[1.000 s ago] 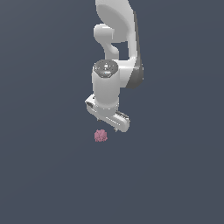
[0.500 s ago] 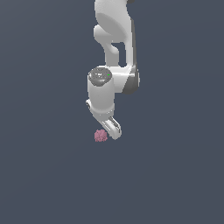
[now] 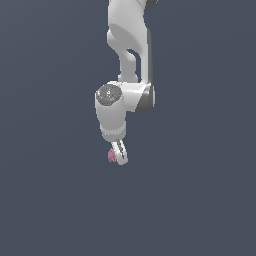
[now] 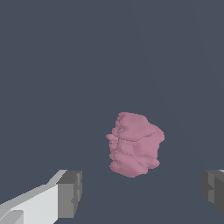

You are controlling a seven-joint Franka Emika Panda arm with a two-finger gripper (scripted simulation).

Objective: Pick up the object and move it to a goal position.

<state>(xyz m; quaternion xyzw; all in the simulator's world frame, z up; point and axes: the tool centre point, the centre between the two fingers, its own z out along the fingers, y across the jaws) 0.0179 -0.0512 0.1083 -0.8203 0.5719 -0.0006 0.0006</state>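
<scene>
Pink object (image 4: 134, 144) between the pads (image 4: 70, 193) of the wide-spread gripper (image 4: 142, 192), untouched.

A flat, uniform dark slate-blue backdrop (image 3: 50, 200) fills both views, evenly lit, without visible walls, furniture or windows.

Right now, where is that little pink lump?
In the exterior view the pink lump sits low in the middle, beside the gripper. The wrist view shows it between the open fingers, untouched.

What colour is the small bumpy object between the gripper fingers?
The object is pink; the wrist view shows it best.
</scene>
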